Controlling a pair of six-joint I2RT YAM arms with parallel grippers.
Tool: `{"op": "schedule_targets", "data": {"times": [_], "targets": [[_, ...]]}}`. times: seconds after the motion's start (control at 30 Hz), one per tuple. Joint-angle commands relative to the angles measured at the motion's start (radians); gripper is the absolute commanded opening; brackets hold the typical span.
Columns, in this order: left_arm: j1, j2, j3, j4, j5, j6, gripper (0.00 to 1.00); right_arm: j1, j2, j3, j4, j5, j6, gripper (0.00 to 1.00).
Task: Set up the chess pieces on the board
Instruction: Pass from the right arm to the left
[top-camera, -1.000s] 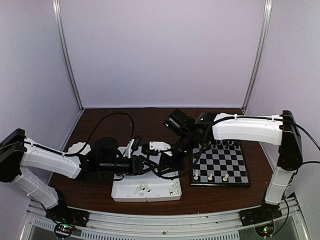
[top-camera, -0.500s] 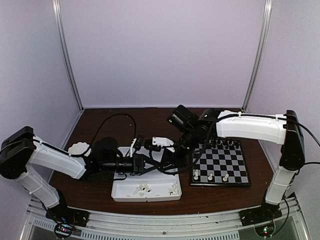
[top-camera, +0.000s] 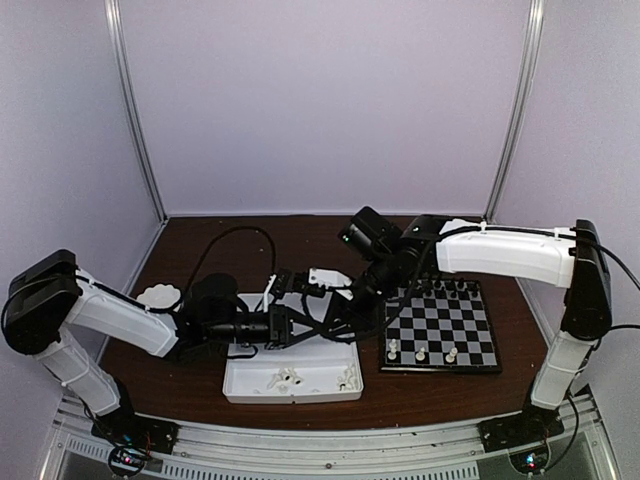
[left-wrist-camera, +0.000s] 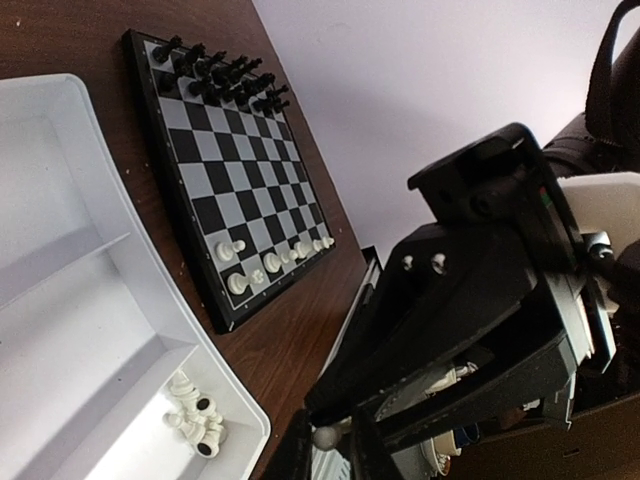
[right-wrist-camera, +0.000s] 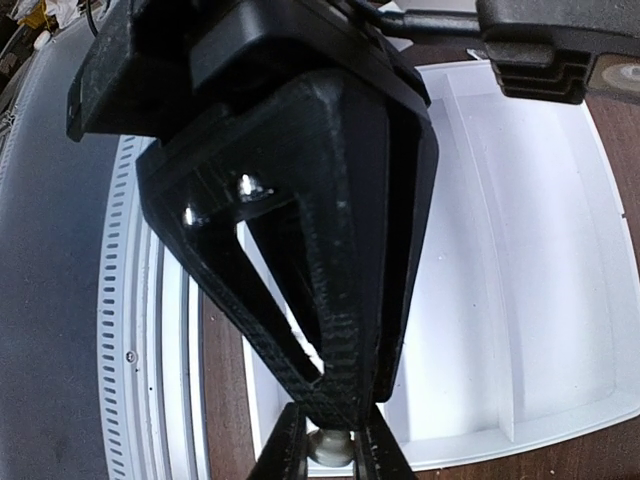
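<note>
My two grippers meet tip to tip above the white tray (top-camera: 240, 385). The left gripper (left-wrist-camera: 328, 445), also in the top view (top-camera: 303, 322), and the right gripper (right-wrist-camera: 330, 450), also in the top view (top-camera: 312, 320), are both shut on one white chess piece (left-wrist-camera: 325, 437), which also shows in the right wrist view (right-wrist-camera: 330, 447). The board (top-camera: 440, 368) lies right of the tray. Black pieces (top-camera: 447, 289) line its far rows. A few white pieces (top-camera: 420, 352) stand on its near row. Loose white pieces (top-camera: 285, 378) lie in the tray's near compartment.
The tray (left-wrist-camera: 60, 200) has three compartments, and its far ones show bare in the right wrist view (right-wrist-camera: 520, 250). A white round object (top-camera: 158, 296) lies at the left by the left arm. Black cables loop over the table behind the tray. The metal frame rail runs along the near edge.
The two grippers were already together over the tray; both have moved slightly and still meet at the white piece. The right wrist has shifted slightly right and up.
</note>
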Motion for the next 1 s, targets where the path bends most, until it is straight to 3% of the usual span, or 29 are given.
{"op": "schedule_targets", "data": {"times": [0.0, 0.27, 0.47, 0.67, 0.8, 0.97], "targets": [[-0.009, 0.030, 0.027, 0.079, 0.062, -0.009, 0.11, -0.006, -0.043, -0.005, 0.082, 0.016, 0.016, 0.09], [-0.008, 0.032, 0.124, -0.047, 0.062, 0.063, 0.03, -0.046, -0.093, -0.047, 0.075, 0.034, 0.003, 0.11], [-0.006, 0.092, 0.285, -0.209, 0.073, 0.158, 0.01, -0.110, -0.155, -0.070, 0.018, -0.002, -0.044, 0.30], [-0.011, 0.217, 0.589, -0.532, 0.052, 0.371, 0.00, -0.300, -0.318, -0.117, -0.191, -0.143, -0.152, 0.39], [-0.040, 0.336, 0.838, -0.808, 0.015, 0.550, 0.00, -0.489, -0.459, -0.196, -0.306, -0.205, -0.244, 0.41], [-0.098, 0.516, 1.163, -1.167, -0.086, 0.759, 0.00, -0.690, -0.593, -0.340, -0.266, -0.200, -0.226, 0.42]]}}
